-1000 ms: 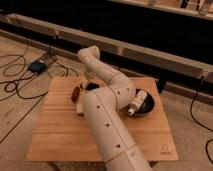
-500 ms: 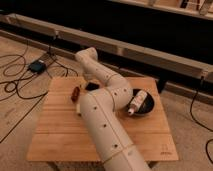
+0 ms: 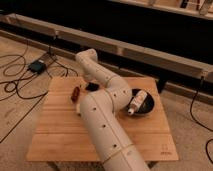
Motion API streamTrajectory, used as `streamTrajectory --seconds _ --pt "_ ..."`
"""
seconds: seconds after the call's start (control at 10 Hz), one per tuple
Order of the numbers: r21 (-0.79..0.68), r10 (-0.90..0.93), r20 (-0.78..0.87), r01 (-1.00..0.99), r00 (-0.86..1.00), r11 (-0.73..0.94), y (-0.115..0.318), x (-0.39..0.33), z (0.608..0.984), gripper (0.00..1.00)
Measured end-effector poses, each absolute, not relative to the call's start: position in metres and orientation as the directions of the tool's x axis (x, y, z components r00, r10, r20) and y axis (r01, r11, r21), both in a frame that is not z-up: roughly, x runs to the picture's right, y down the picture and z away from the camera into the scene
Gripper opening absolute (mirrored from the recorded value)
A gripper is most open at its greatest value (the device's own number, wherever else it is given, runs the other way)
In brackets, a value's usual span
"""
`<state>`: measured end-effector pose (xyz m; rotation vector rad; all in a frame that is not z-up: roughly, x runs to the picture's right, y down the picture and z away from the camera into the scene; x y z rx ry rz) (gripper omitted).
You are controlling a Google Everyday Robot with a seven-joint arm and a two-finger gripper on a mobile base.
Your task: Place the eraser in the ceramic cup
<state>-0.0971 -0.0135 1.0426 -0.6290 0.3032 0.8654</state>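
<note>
My white arm (image 3: pixel 107 115) runs up the middle of the wooden table (image 3: pixel 60 135), bends, and reaches back to the left. The gripper (image 3: pixel 91 86) is low over the table's back left, at a black object just behind the arm's thick segment. That object is likely the black eraser. A small white shape, likely the ceramic cup (image 3: pixel 78 108), peeks out at the arm's left edge, mostly hidden.
A reddish-brown oblong object (image 3: pixel 75 93) lies left of the gripper. A dark bowl (image 3: pixel 147 106) holding a white bottle (image 3: pixel 136 101) sits right of the arm. Cables and a small box (image 3: pixel 36 65) lie on the floor to the left. A dark ledge runs behind the table.
The arm's far section has shifted slightly over the table's back left. The objects on the table have not visibly moved.
</note>
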Motion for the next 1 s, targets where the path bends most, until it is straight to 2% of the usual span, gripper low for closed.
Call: streamTrajectory --seconds 0.2,1.0 --pt "-0.385 0.616 -0.494 -0.790 0.614 0.478 -0.013 -0.096 1.044 0.78" --pt "-0.379 0.639 -0.479 -0.799 0.601 0.467 -0.026 -0.095 1.043 0.03"
